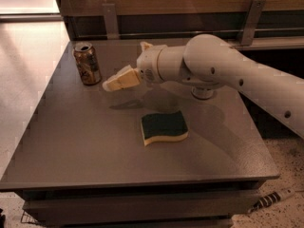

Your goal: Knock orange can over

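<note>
The orange can point(87, 63) is seen upright on the table point(95, 146) and is judged not yet knocked over. The gripper point(109, 84) is held just beside the can, on the side away from the table's edge. It is apart from the can and aimed at its lower half, with the fingers wide open and nothing pinched. If contact is made that low, the can may be slid along rather than tipped. Since the table's edge lies close beyond the can, it could be pushed or rolled off to the floor. A glancing touch might only turn it. Nothing is found between the gripper and the can. A green and yellow sponge point(164, 127) is left well apart from the can, out of the path. Farther from the can, an upright silver can point(203, 93) is mostly covered by the arm point(228, 75) and could be swept by it.
</note>
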You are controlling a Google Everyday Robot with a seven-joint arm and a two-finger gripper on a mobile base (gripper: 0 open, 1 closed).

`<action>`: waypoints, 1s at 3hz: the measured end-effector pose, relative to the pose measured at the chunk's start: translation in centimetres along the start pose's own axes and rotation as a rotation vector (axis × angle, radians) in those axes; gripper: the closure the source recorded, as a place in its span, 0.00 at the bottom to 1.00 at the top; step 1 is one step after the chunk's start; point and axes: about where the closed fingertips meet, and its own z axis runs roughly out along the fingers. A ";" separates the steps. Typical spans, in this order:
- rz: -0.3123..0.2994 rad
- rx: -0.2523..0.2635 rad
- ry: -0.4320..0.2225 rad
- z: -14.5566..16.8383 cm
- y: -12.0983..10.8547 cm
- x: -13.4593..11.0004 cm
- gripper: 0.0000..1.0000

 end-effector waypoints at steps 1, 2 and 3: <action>0.027 -0.023 -0.066 2.1 1.6 -1.4 0.00; 0.088 -0.035 -0.120 4.2 3.2 -2.6 0.00; 0.088 -0.036 -0.120 4.2 3.2 -2.6 0.00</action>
